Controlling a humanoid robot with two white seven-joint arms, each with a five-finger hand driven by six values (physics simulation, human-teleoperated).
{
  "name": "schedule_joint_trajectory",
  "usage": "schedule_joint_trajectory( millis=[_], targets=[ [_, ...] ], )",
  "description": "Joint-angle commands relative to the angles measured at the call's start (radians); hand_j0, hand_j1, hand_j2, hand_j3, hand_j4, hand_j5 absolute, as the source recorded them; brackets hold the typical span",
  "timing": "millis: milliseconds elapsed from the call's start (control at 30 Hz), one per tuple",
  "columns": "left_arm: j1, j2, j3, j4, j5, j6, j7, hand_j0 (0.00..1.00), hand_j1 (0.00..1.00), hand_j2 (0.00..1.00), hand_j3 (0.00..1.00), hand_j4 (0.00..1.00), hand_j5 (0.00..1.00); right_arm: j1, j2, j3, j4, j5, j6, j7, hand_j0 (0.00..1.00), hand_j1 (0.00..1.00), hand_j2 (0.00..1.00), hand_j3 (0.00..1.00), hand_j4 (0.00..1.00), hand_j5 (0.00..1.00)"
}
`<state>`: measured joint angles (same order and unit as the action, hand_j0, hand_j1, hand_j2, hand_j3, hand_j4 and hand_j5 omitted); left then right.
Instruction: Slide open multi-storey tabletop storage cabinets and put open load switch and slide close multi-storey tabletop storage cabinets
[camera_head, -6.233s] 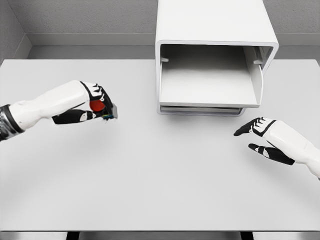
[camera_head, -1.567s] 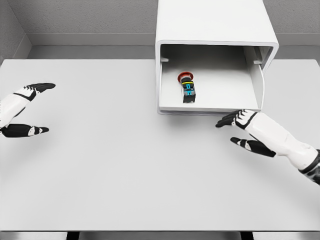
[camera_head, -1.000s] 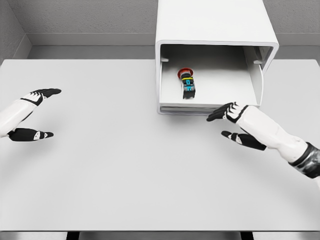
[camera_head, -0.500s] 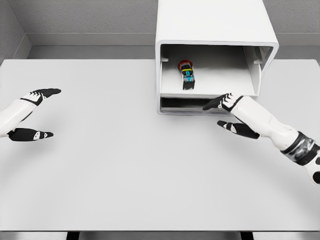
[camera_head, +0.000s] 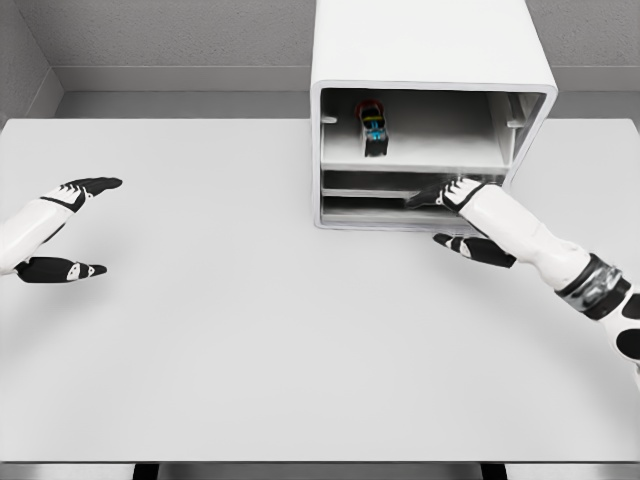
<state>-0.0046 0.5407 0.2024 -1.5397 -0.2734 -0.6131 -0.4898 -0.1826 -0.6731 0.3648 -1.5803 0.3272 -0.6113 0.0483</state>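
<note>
My right hand (camera_head: 470, 215) pushed the drawer (camera_head: 410, 160) flat-fingered at its front edge; it seemed light, the switch (camera_head: 375, 130) loose inside.

White cabinet (camera_head: 430, 50) on table (camera_head: 250, 330)

The left hand (camera_head: 62, 228) shows at the near left edge, its white forearm coming in from the left. Its black-tipped fingers (camera_head: 95, 184) are spread, the thumb (camera_head: 58, 269) held well apart below them, and it holds nothing. The right arm reaches from the lower right corner toward the far centre, forearm stretched out long and a grey band at the wrist. The right hand (camera_head: 462, 212) is flat and open, fingers extended leftward, thumb (camera_head: 475, 247) splayed nearer.
</note>
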Motion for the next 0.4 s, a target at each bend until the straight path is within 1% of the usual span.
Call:
schedule_joint_trajectory(
  millis=[0, 100, 167, 267, 300, 333, 367],
  targets=[
    [0.0, 0.001, 0.0, 0.0, 0.008, 0.002, 0.0, 1.0, 1.0, 1.0, 1.0, 1.0, 1.0, 0.005, -0.02, -0.006, -0.041, -0.013, 0.0, -0.002, 0.73, 0.73, 0.73, 0.73, 0.73, 0.73],
    [0.0, 0.001, 0.0, 0.0, 0.008, 0.002, 0.0, 1.0, 1.0, 1.0, 1.0, 1.0, 1.0, 0.048, -0.074, -0.012, -0.083, -0.017, 0.0, -0.007, 0.73, 0.73, 0.73, 0.73, 0.73, 0.73],
    [0.0, 0.001, 0.0, -0.003, 0.008, 0.002, 0.0, 1.0, 1.0, 1.0, 1.0, 1.0, 1.0, 0.058, -0.105, -0.023, -0.096, -0.031, 0.0, -0.008, 0.73, 0.73, 0.73, 0.73, 0.73, 0.73],
    [0.003, 0.001, -0.001, -0.002, 0.007, 0.002, 0.0, 1.0, 1.0, 1.0, 1.0, 1.0, 1.0, 0.1, -0.108, -0.083, -0.115, -0.037, 0.0, -0.008, 0.73, 0.73, 0.73, 0.73, 0.73, 0.73],
    [0.002, 0.001, 0.0, -0.002, 0.008, 0.002, 0.0, 1.0, 1.0, 1.0, 1.0, 1.0, 1.0, 0.103, -0.108, -0.09, -0.115, -0.037, 0.0, -0.008, 0.73, 0.73, 0.73, 0.73, 0.73, 0.73],
    [0.003, 0.001, -0.001, -0.005, 0.005, 0.002, 0.0, 1.0, 1.0, 1.0, 1.0, 1.0, 1.0, 0.109, -0.129, -0.092, -0.116, -0.04, 0.0, -0.008, 0.73, 0.73, 0.73, 0.73, 0.73, 0.73],
    [0.006, 0.001, -0.009, -0.01, -0.003, 0.002, 0.0, 1.0, 1.0, 1.0, 1.0, 1.0, 1.0, 0.11, -0.135, -0.092, -0.116, -0.046, 0.0, -0.008, 0.73, 0.73, 0.73, 0.73, 0.73, 0.73]
  ],
)
